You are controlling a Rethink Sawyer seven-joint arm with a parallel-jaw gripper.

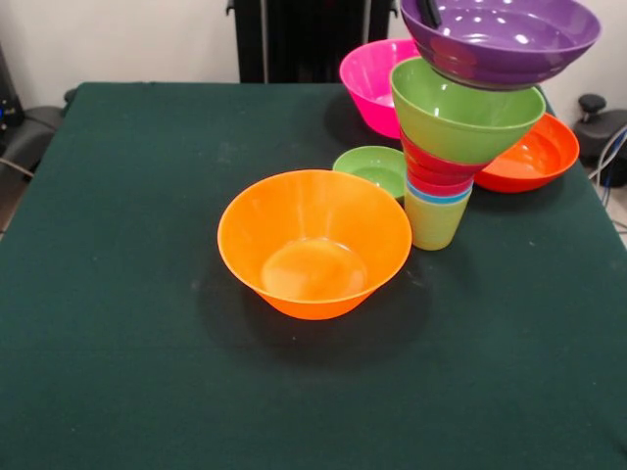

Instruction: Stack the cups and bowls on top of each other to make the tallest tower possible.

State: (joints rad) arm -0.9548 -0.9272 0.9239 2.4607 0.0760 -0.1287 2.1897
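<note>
though tilted, funnel-shaped tower [460,147]

Single front view, camera raised and angled down across the dark green cloth-covered bench [118,294], close enough that the bench fills most of the frame, white wall and black upright stand [304,39] at the top edge

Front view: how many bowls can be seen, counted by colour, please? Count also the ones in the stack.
Orange: 2, the big bowl in front and the shallower one at the back
Pink: 1
Purple: 1, held above the stack
Lime green: 1, in the stack
Small green: 1
Total: 6 bowls
</note>
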